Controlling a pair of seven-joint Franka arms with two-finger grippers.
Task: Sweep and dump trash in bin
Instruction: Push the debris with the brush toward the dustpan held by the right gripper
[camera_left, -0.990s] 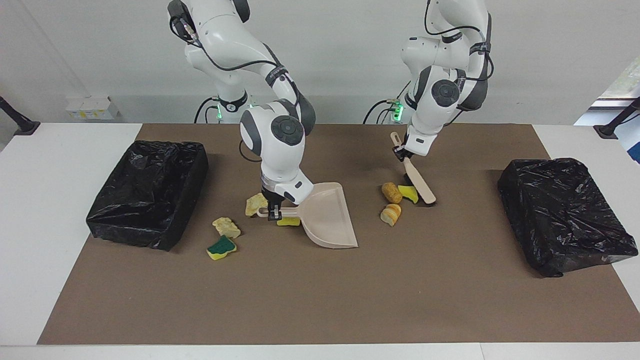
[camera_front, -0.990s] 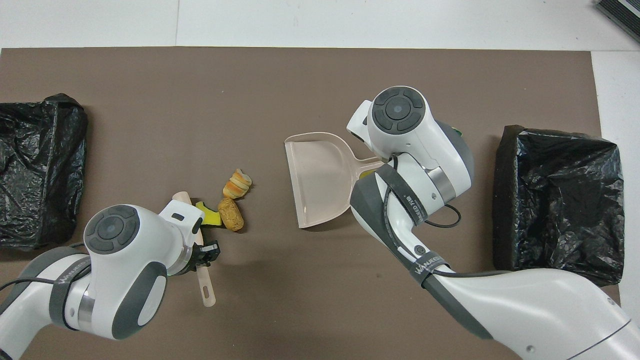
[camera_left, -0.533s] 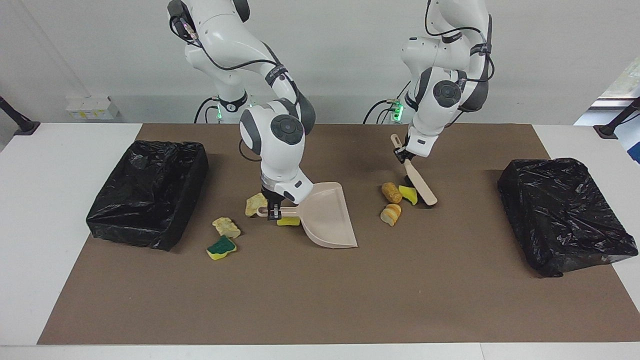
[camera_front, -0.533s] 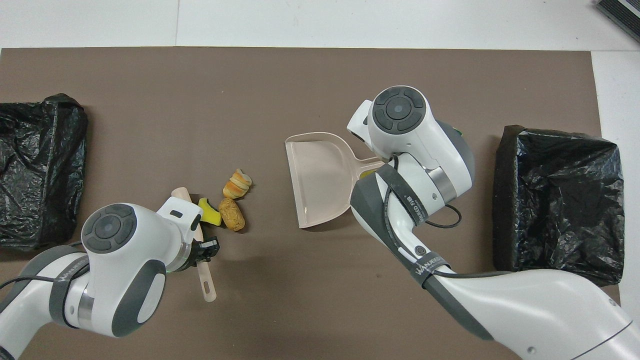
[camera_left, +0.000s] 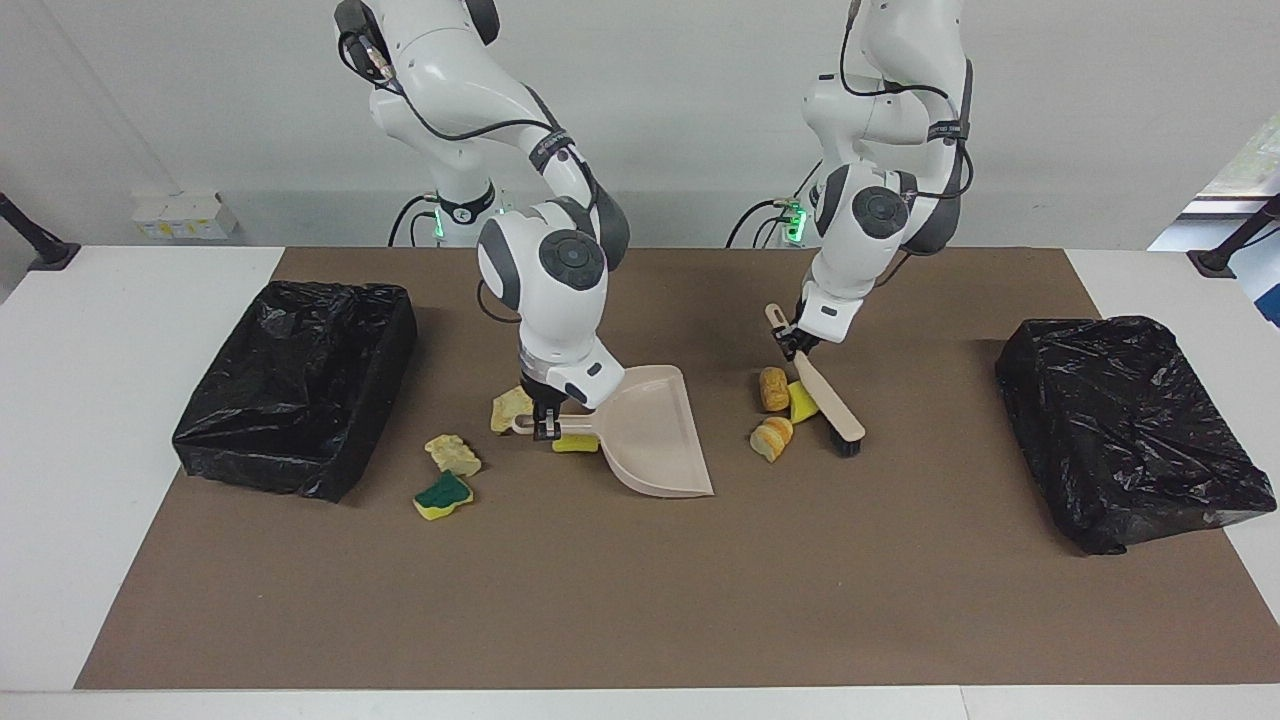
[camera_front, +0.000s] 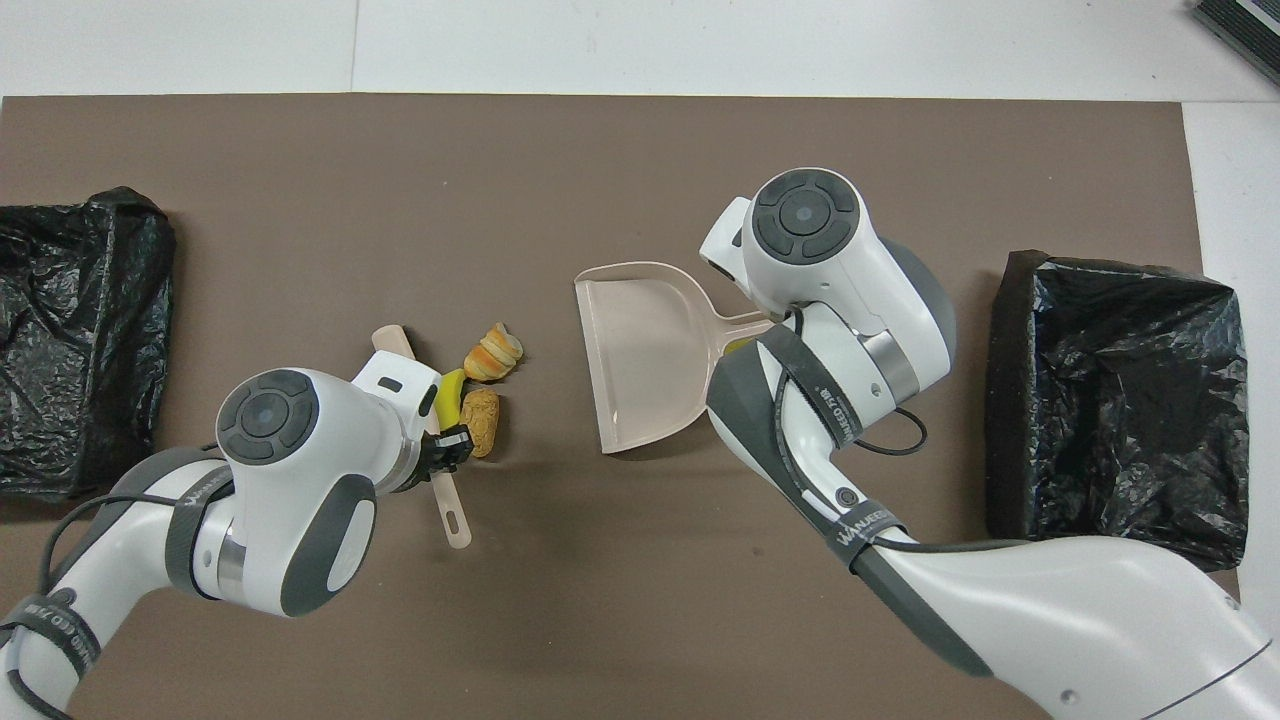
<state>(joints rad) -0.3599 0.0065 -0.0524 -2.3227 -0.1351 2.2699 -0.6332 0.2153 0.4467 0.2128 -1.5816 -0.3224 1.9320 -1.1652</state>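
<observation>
The brush (camera_left: 826, 397) is gripped by the left end effector (camera_left: 788, 343), bristles beside three trash scraps (camera_left: 773, 389); the dustpan (camera_left: 655, 432) handle is clamped by the right end effector (camera_left: 544, 428) (four scraps (camera_left: 452, 455) lie beside it).

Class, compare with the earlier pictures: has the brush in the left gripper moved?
Yes. The brush, held by the left gripper, has swept toward the dustpan, which stayed put, pushing three scraps closer to it.
</observation>
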